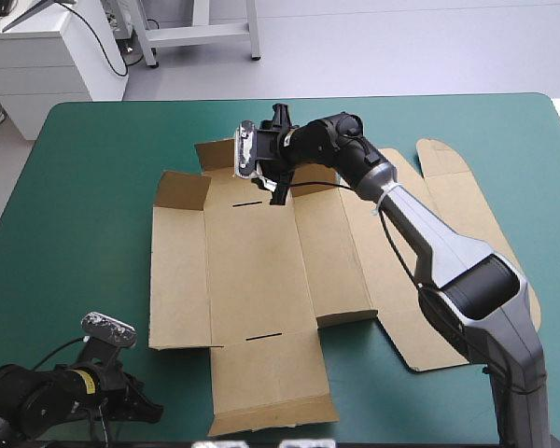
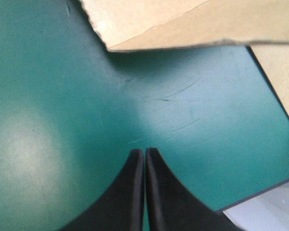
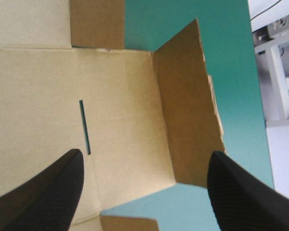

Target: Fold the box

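Right gripper points at box (image 1: 252, 280) lying flat, lengthwise left-right.

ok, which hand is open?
The right hand, over the far edge of the box: its fingers stand apart. The left hand, off the box, is shut.

The box (image 1: 252, 280) is plain brown board, matt and unprinted, with a rough, fibrous edge on its raised flap. The teal-green cover (image 2: 48, 96) is smooth with a soft sheen and carries fine scratches. The jaws of the right gripper (image 3: 145, 153) are black, matt and finely pebbled. Those of the left gripper (image 2: 144, 150) look smooth.
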Controlling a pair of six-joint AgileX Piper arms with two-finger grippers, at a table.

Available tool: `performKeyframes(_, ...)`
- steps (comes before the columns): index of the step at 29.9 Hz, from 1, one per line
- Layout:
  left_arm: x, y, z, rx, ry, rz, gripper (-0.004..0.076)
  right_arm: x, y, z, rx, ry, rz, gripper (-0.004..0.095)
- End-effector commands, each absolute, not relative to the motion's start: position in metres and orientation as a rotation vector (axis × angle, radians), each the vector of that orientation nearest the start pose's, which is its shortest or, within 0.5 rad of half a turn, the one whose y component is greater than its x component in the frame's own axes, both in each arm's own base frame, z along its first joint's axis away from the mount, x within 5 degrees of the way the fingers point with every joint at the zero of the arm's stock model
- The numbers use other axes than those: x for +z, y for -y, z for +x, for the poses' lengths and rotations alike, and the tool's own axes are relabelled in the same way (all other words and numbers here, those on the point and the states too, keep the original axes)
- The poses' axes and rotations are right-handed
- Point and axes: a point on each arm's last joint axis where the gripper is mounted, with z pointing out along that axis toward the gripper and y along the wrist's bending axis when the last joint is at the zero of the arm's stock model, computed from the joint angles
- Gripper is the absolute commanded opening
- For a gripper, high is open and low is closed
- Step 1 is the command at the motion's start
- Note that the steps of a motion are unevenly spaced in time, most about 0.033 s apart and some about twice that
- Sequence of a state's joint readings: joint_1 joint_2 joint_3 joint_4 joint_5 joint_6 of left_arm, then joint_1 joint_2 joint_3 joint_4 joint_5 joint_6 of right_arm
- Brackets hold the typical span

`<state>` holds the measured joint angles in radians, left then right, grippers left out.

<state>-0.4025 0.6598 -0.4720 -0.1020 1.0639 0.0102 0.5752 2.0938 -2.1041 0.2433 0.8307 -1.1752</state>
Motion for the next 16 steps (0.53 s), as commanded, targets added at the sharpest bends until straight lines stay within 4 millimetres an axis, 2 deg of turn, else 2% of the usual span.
performKeyframes(1, 0.247, 0.044, 0.082, -0.271, -2.659, 0.497, -0.0008, 0.395, -0.257, 0.381, -0.084, -1.574, -1.534, 0.0632)
performKeyframes(4, 0.247, 0.044, 0.082, -0.271, -2.659, 0.497, -0.0008, 0.404, -0.241, 0.376, -0.191, -1.679, -1.501, 0.043)
performKeyframes(6, 0.247, 0.044, 0.082, -0.271, -2.659, 0.497, -0.0008, 0.411, -0.227, 0.376, -0.3, -1.719, -1.475, 0.0193)
performKeyframes(8, 0.247, 0.044, 0.082, -0.271, -2.659, 0.497, -0.0008, 0.418, -0.214, 0.376, -0.33, -1.76, -1.426, -0.0023)
performKeyframes(13, 0.247, 0.044, 0.082, -0.271, -2.659, 0.497, -0.0008, 0.429, -0.172, 0.384, -0.325, -1.909, -1.229, -0.0019)
performKeyframes(16, 0.247, 0.044, 0.082, -0.271, -2.659, 0.497, -0.0008, 0.427, -0.135, 0.39, -0.302, -2.103, -1.033, -0.0019)
